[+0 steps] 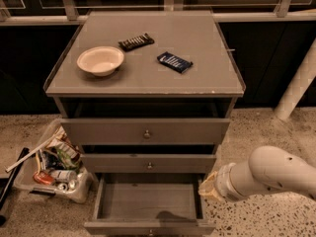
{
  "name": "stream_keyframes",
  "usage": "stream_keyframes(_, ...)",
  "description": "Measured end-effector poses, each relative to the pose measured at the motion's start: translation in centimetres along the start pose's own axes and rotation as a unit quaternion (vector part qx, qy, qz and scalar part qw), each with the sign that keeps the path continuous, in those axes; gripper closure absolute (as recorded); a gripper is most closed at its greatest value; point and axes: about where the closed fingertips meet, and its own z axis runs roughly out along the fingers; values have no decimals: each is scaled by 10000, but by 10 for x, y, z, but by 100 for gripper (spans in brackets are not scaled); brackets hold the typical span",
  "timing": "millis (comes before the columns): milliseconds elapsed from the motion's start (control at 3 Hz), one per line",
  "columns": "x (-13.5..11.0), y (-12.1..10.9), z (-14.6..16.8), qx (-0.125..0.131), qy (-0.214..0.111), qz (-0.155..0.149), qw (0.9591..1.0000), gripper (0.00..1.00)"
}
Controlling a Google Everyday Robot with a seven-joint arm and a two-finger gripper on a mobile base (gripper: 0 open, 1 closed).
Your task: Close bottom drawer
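Note:
The bottom drawer (148, 201) of the grey cabinet (145, 78) is pulled well out, and its shallow box shows nothing inside. Its front panel (148, 227) sits at the lower edge of the view. The middle drawer (148, 163) and the top drawer (145, 131) above it stick out less. My white arm (269, 174) comes in from the right. The gripper (208, 186) at its end is beside the open drawer's right wall, close to the cabinet's right front corner.
On the cabinet top lie a white bowl (100, 59), a dark snack bar (136, 41) and a blue packet (175, 61). A clear bin of cans and wrappers (52, 164) stands on the floor at the left. A white post (296, 90) rises at the right.

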Motion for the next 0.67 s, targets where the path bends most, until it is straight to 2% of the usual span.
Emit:
stream_keyframes(333,8,2,7,-36,0,89,10000,100)
stream_keyframes(667,42,1,36,14,50,280,9996,100)
